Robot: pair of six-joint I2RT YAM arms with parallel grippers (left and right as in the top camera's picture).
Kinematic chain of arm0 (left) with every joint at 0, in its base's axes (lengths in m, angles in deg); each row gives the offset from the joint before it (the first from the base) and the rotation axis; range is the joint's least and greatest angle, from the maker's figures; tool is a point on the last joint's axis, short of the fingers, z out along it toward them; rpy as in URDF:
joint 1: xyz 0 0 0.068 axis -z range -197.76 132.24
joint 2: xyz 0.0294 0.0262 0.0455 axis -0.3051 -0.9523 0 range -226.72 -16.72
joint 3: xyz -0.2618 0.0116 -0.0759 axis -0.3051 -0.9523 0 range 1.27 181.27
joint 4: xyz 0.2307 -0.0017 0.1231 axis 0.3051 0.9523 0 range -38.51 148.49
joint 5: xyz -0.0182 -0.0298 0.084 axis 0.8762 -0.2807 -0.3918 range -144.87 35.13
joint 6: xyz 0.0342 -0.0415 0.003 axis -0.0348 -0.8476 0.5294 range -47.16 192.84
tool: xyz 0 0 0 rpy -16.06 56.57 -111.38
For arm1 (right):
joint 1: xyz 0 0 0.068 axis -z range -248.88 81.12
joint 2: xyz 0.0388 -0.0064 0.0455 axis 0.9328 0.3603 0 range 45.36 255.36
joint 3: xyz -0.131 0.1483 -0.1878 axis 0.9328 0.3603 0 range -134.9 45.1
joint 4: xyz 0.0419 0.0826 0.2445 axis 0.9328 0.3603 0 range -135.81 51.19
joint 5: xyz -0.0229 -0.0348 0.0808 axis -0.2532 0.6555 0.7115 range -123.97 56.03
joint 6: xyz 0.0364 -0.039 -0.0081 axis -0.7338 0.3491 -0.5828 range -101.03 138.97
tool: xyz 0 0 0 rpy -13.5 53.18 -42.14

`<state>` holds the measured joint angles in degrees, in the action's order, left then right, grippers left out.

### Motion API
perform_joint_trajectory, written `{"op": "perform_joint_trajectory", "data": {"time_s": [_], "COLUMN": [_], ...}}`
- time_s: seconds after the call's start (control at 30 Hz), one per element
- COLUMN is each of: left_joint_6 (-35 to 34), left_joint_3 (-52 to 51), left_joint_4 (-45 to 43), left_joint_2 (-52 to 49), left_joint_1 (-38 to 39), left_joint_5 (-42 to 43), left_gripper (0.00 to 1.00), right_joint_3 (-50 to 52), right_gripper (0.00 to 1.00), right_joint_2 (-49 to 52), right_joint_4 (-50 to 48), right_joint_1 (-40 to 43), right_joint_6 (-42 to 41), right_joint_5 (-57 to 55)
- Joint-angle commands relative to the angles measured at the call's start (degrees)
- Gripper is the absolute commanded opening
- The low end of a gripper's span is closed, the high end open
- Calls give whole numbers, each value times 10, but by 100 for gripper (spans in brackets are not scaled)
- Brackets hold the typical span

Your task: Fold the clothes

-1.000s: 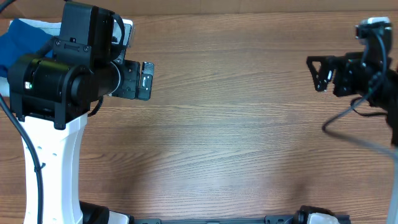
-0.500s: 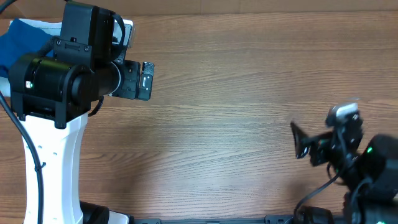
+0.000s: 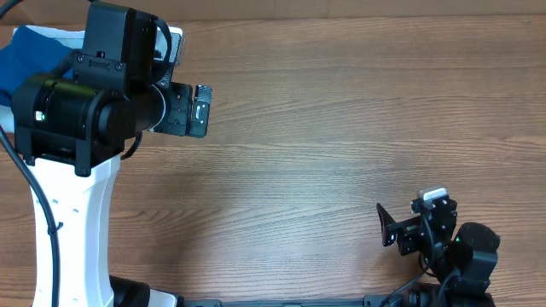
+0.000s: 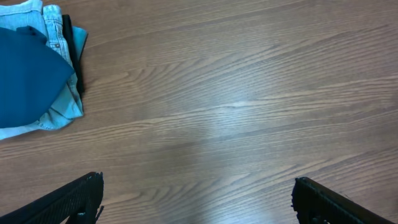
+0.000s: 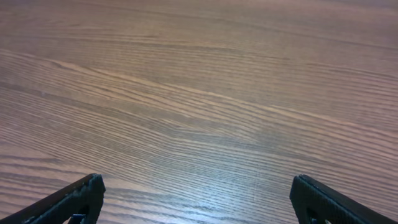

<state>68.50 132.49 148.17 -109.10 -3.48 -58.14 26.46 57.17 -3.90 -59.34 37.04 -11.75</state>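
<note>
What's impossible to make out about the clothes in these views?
Overhead: deep teal-blue knit shirt mostly hidden behind the black left arm.
Left wrist: shirt cut off by the frame's left edge; pale denim jeans largely buried under it.
Right wrist: shows only wooden table.

Wood-grain table [image 3: 324,128] under soft, even light.

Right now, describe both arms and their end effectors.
Left arm: bulky black housings on a white link, with a black cable. Right arm: black, with a white cap and green light. The left end effector and right end effector have black tapered fingers.
</note>
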Motion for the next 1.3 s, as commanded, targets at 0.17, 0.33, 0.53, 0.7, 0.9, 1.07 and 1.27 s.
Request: {"op": "perform_joint_trajectory", "data": {"time_s": [0.17, 0.33, 0.53, 0.7, 0.9, 1.07, 1.27], "left_joint_6": [-6, -6, -6, -6, -6, -6, -6], "left_joint_3": [-3, -3, -3, -3, -3, -3, -3], "left_joint_4": [1, 1, 1, 1, 1, 1, 1], "left_joint_2": [-2, -2, -2, -2, -2, -2, 0], "left_joint_1": [4, 4, 4, 4, 4, 4, 4], "left_joint_5": [1, 1, 1, 1, 1, 1, 1], "left_gripper": [100, 100, 100, 100, 100, 100, 100], "right_joint_3": [84, 89, 89, 89, 89, 89, 89], "right_gripper": [100, 100, 100, 100, 100, 100, 100], "right_joint_2": [-83, -100, -100, -100, -100, -100, -100], "right_joint_4": [-28, -35, -35, -35, -35, -35, -35], "right_joint_1": [-2, -2, -2, -2, -2, -2, -2], "right_joint_6": [2, 0, 0, 0, 0, 0, 0], "right_joint_5": [4, 1, 1, 1, 1, 1, 1]}}
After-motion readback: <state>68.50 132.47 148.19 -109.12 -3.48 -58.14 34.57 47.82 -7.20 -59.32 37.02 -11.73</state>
